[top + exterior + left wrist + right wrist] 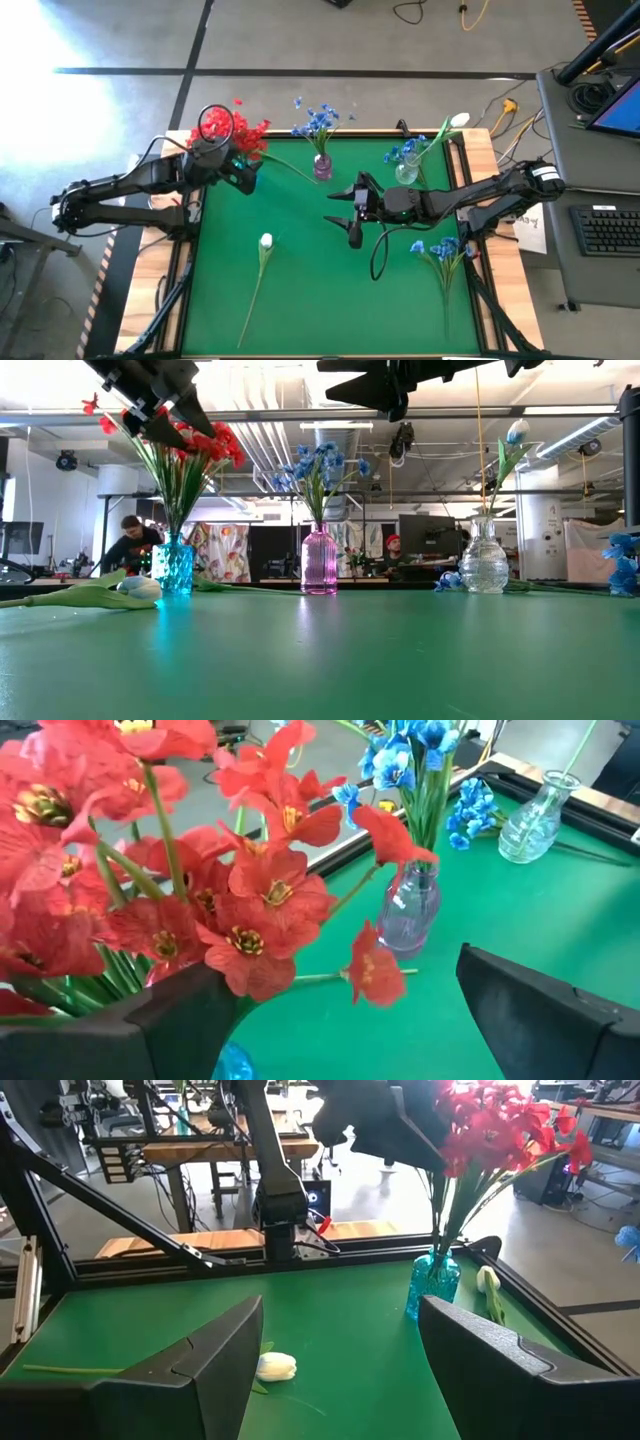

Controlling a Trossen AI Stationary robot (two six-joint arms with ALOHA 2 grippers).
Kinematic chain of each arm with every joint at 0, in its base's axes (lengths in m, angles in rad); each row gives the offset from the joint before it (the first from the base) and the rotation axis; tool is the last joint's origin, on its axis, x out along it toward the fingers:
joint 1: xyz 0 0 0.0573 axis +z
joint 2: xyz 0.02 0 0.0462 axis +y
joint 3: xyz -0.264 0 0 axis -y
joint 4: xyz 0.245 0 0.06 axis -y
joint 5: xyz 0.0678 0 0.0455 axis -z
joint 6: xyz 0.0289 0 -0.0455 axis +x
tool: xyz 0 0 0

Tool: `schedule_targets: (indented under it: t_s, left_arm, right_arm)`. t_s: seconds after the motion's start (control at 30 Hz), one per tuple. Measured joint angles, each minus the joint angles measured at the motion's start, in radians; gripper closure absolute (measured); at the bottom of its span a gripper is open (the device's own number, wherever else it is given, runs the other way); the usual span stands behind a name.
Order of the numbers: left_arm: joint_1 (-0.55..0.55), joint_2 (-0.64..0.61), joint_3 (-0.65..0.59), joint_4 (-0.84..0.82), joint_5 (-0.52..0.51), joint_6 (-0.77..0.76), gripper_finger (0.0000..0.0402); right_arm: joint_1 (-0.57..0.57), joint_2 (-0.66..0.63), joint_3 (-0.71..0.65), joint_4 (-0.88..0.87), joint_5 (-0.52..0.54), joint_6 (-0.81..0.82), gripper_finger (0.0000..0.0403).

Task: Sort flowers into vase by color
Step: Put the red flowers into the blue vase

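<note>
Red flowers (240,134) stand in the blue vase (174,566) at the mat's far left corner with the left gripper (244,170) wide open right by them, holding nothing, while the right gripper (352,212) hangs open and empty over the middle of the green mat (320,290).

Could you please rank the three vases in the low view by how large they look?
1. Clear glass vase, widest body.
2. Pink vase, tall but slimmer; nearly a tie.
3. Teal vase, smallest.
Their differing distances from the camera make this unsure.
</note>
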Motion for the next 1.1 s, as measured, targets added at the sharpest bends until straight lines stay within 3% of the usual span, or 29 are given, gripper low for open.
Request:
schedule_targets:
  t_s: [0.3,0.57,1.1]
  left_arm:
    - [0.0,0.0,0.0,-0.007,-0.048,-0.056,0.0036]
    - [0.0,-0.003,0.0,-0.022,-0.028,-0.082,0.0004]
    - [0.0,0.013,0.011,-0.054,0.001,-0.108,0.0003]
  right_arm:
    - [0.0,0.0,0.0,0.0,0.0,0.001,0.0142]
    - [0.0,0.0,0.0,0.0,0.0,0.001,0.0142]
    - [-0.001,0.0,0.0,0.006,0.001,0.014,0.0142]
